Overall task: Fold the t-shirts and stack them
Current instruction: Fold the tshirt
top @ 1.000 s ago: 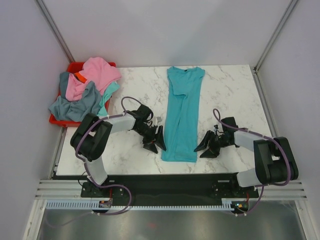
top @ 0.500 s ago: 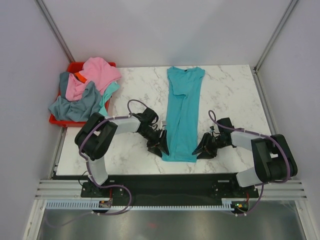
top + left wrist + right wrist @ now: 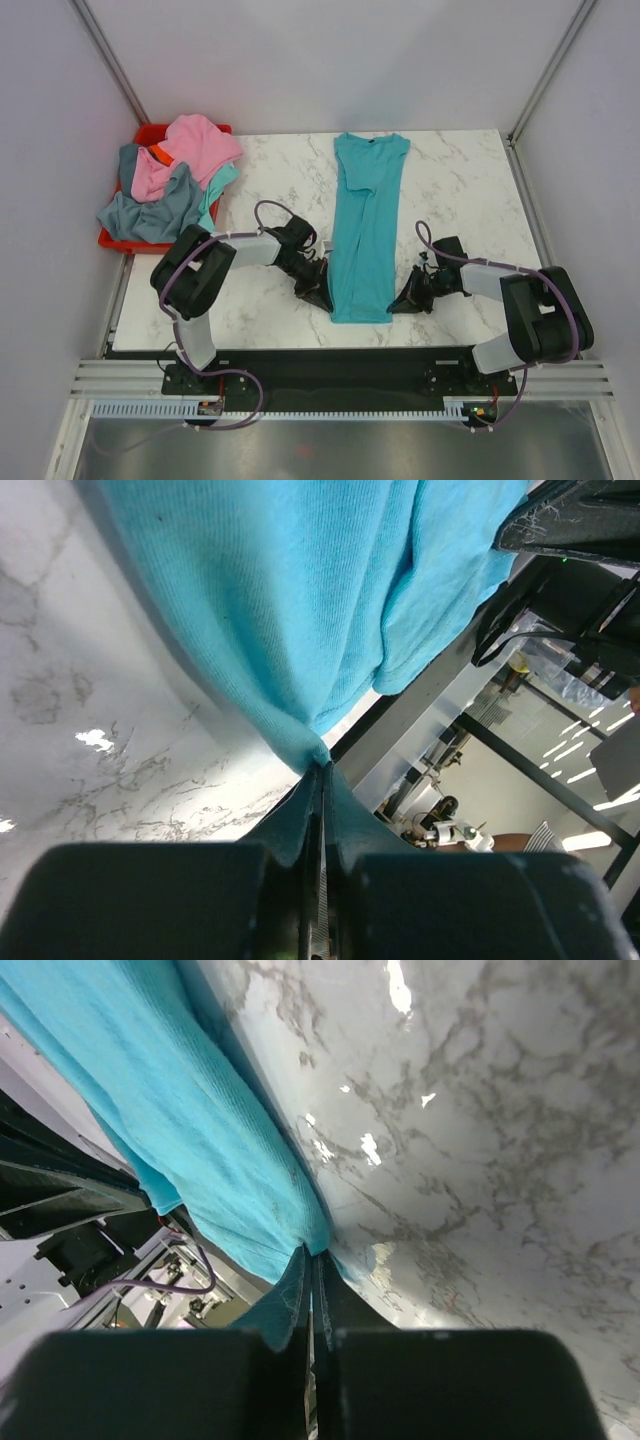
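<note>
A bright teal t-shirt (image 3: 366, 220) lies as a long narrow strip down the middle of the marble table, collar at the far end. My left gripper (image 3: 323, 297) is shut on its near left hem corner (image 3: 318, 752). At the near right hem corner (image 3: 318, 1245), my right gripper (image 3: 397, 303) is likewise shut on the cloth. Both pairs of jaws are pressed together on a pinch of teal fabric. More t-shirts (image 3: 172, 178), pink, grey-blue and teal with an orange patch, sit heaped at the back left.
The heap fills a red bin (image 3: 112, 240) hanging over the table's left edge. The near table edge (image 3: 300, 343) runs just in front of both grippers, with the dark base rail below it. Grey walls close in left and right.
Both grippers moved inward to the teal t-shirt's near hem corners and shut on them; earlier they stood open beside the shirt.
</note>
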`<state>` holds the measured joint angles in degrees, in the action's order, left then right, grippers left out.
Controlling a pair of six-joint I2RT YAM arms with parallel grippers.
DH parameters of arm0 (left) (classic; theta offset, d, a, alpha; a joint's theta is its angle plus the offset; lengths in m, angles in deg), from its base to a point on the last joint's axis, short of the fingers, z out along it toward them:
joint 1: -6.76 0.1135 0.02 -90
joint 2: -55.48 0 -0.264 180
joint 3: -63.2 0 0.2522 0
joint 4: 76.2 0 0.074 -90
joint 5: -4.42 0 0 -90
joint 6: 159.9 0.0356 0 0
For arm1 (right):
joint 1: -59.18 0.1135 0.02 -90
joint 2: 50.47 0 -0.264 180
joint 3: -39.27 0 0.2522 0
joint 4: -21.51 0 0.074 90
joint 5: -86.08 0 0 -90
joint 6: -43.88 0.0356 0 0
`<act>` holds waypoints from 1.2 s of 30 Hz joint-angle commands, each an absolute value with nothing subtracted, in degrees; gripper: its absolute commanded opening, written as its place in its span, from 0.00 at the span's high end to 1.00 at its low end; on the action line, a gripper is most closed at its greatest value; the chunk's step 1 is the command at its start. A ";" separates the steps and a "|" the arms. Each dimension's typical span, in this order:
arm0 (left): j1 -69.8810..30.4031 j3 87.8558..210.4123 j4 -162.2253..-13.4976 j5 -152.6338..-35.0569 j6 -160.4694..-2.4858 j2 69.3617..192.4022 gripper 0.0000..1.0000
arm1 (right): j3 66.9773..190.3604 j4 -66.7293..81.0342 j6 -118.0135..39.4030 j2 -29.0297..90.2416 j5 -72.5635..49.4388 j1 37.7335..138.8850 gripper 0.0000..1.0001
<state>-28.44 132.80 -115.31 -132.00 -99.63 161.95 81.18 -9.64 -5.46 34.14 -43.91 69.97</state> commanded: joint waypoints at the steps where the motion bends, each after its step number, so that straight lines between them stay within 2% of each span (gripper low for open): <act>1: -28.75 133.21 -114.31 -134.10 -101.19 162.09 0.96 | 81.68 -8.34 -5.86 33.03 -42.86 70.26 1.00; 8: -28.75 137.42 -118.26 -132.43 -96.62 156.92 0.98 | 85.20 -12.28 -10.08 25.03 -42.68 70.26 1.00; 15: -25.86 144.72 -124.33 -130.67 -91.87 154.44 0.98 | 91.79 -15.98 -13.78 21.51 -42.42 65.00 1.00; 21: -21.11 151.66 -128.37 -128.22 -87.48 156.55 0.98 | 96.62 -14.58 -14.22 24.75 -41.63 61.21 1.00; 26: -18.65 161.06 -129.87 -127.59 -85.54 162.86 0.98 | 100.75 -9.22 -12.37 28.71 -41.45 59.53 1.00; 36: -16.97 176.71 -130.57 -126.90 -84.05 175.44 0.98 | 113.92 -4.29 -12.81 43.02 -40.75 59.45 1.00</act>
<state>-17.34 172.53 -129.32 -127.52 -87.00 173.54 108.65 -7.74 -12.45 39.72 -41.35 59.70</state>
